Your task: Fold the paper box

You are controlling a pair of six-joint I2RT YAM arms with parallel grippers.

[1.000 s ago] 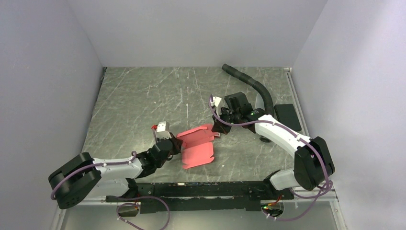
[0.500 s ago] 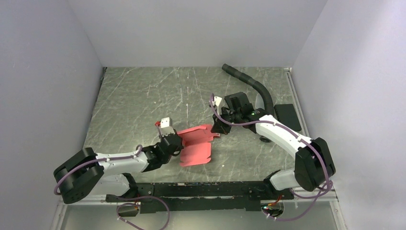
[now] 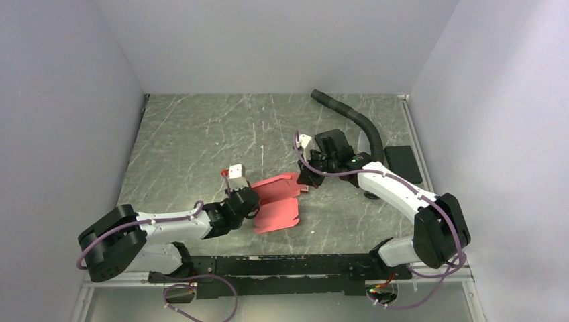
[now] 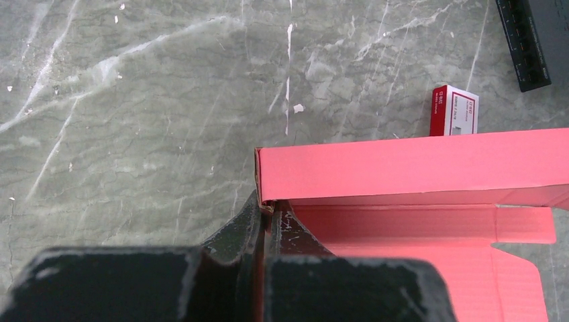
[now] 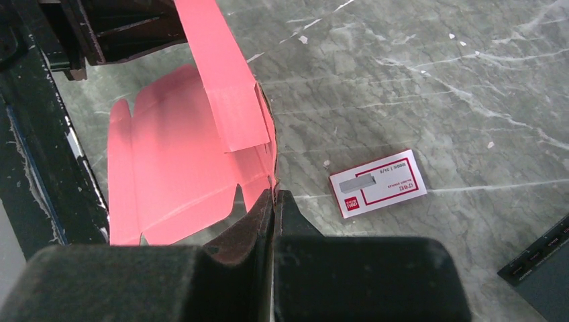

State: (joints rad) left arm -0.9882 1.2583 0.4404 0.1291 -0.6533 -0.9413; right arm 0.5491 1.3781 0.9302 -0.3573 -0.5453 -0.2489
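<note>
The paper box [image 3: 276, 201] lies near the middle of the counter [image 3: 188, 134], between the two arms. Most of it is flat and open, with one long side panel lifted off the surface into a standing wall. The left claw [image 4: 267, 209] is pinched tight on the end corner of that wall. The right claw [image 5: 274, 194] is closed just as narrowly on the box's opposite edge, where the panel meets a small tab.

Holding the sheet at both ends looks deliberate. One claw can anchor the cardboard so it does not slide on the smooth stone, while the other turns the wall up along its crease (thin card tends to buckle if worked from one end only). By my reading the task is at an early stage: one wall is partly raised, and the other flaps and tabs lie flat with none tucked in.

A small red-and-white card [image 5: 379, 182] lies on the counter just beside the box near the right claw, not touching it. A black pad [image 3: 403, 163] and a black hose [image 3: 355, 117] sit well apart toward the far right. None seems to play a part in the fold, though the card is close enough that a swinging flap could nudge it.
</note>
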